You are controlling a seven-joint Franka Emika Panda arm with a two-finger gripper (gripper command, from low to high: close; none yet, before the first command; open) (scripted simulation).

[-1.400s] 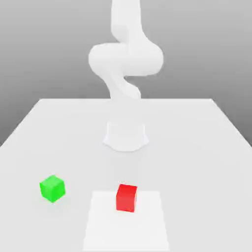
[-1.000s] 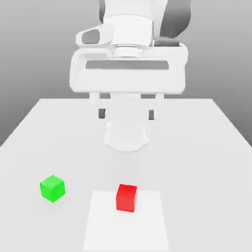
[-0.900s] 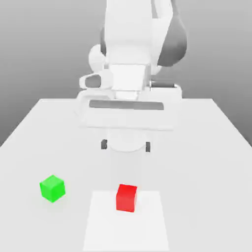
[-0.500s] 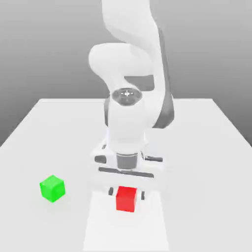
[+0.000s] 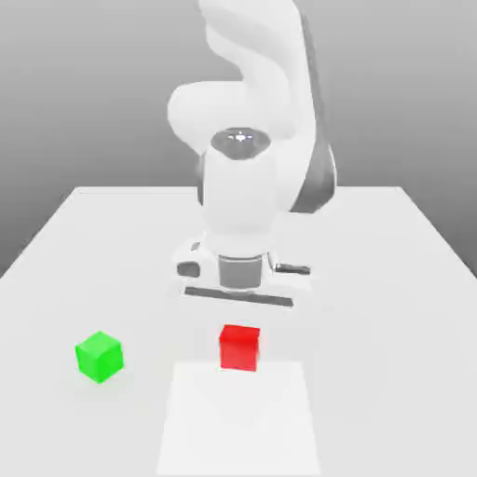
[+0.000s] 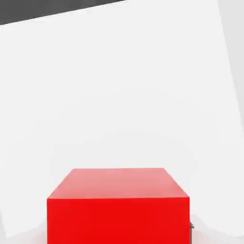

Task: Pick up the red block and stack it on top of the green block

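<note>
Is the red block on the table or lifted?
Lifted: the red block sits just under the gripper, above the paler patch beneath it.

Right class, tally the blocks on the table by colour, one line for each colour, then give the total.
Red block: 1
Green block: 1
Total: 2 blocks
</note>
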